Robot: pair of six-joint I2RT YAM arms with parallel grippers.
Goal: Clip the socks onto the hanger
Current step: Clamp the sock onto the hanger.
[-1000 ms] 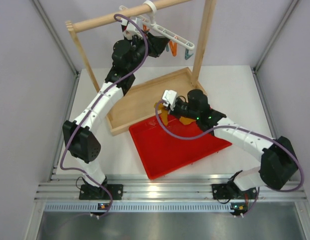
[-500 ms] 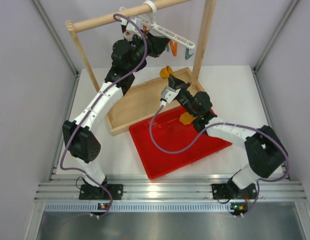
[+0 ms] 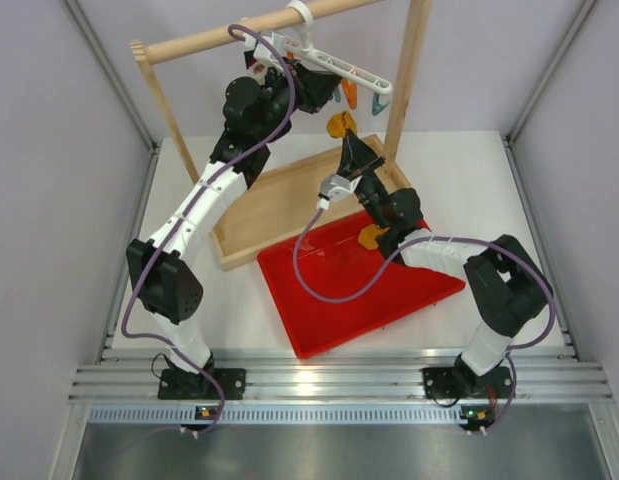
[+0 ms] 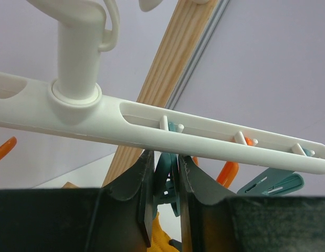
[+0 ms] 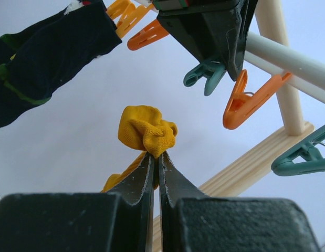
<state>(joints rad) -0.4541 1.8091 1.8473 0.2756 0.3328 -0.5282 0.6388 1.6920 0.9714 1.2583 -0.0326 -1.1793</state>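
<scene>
White plastic bar hanger (image 3: 334,68) hangs by its hook from the round wooden rail (image 3: 214,40) over the far edge of the desk. Long axis level-ish, running left to right, right end dipping and a little nearer the desk's front. Clips dangle below the bar.

Left gripper (image 3: 314,90) sits up under the bar near its middle. Left wrist view: both fingers (image 4: 136,184) drawn in on a teal clip (image 4: 165,173), a narrow gap between them filled by the clip, bar just above the tips.

Right gripper (image 3: 351,150) raised over the far right part of the desk, pointing up toward the hanger. Jaws clenched; a mustard-orange fabric sock (image 3: 338,124) is pinched at the tips and bunches into a crumpled knob above them, the rest trailing down behind the fingers. Its heading cannot be read. Right wrist view puts it below and left of the teal clip, not touching it; an orange clip (image 5: 246,102) hangs to the right, a black sock (image 5: 46,58) upper left.

Second mustard sock (image 3: 370,237) lies on the red plastic tray (image 3: 329,300) mid-desk, partly hidden by the right arm.

Against half a second ago: right gripper and its sock are farther back and closer to the clips. A second ago it was lower. Left gripper unmoved.
</scene>
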